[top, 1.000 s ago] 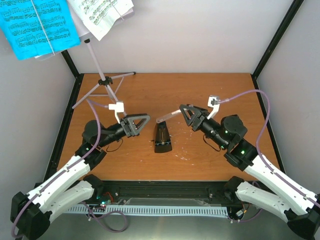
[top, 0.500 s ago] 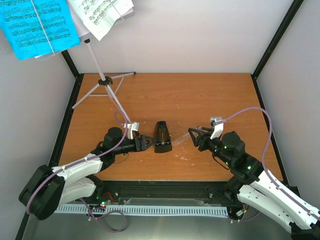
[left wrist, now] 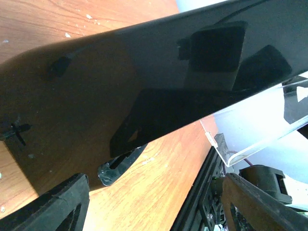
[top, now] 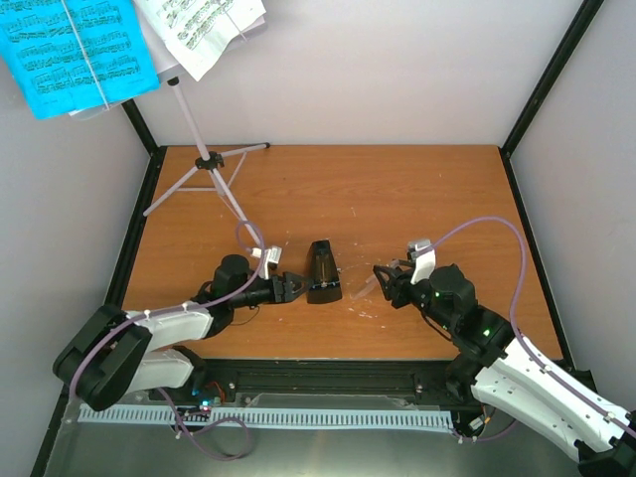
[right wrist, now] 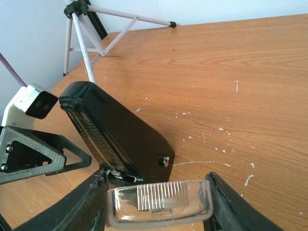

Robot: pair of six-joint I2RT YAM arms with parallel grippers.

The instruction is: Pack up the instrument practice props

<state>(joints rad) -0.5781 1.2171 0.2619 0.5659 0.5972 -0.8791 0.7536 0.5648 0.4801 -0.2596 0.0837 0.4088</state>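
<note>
The black pyramid metronome [top: 321, 270] stands on the wooden table [top: 397, 189], its scale face uncovered [right wrist: 96, 139]. My left gripper [top: 295, 288] sits low at its left side, jaws open; in the left wrist view the black body [left wrist: 144, 72] fills the space just ahead of the gripper [left wrist: 154, 204]. My right gripper [top: 383, 281] is shut on the clear cover [right wrist: 159, 204], held just right of the metronome [right wrist: 120, 139]. The silver music stand [top: 204, 164] stands at the back left, carrying blue music sheets [top: 75, 55] and white ones [top: 204, 30].
The stand's tripod legs [right wrist: 86, 29] spread over the table's back left corner. Grey walls and a black frame post [top: 552, 75] close in the sides. A black rail [top: 328, 373] runs along the near edge between the arm bases.
Both arms came down beside the metronome. The left gripper reached its left side and its jaws narrowed. The right gripper brought the clear cover down to its right.
</note>
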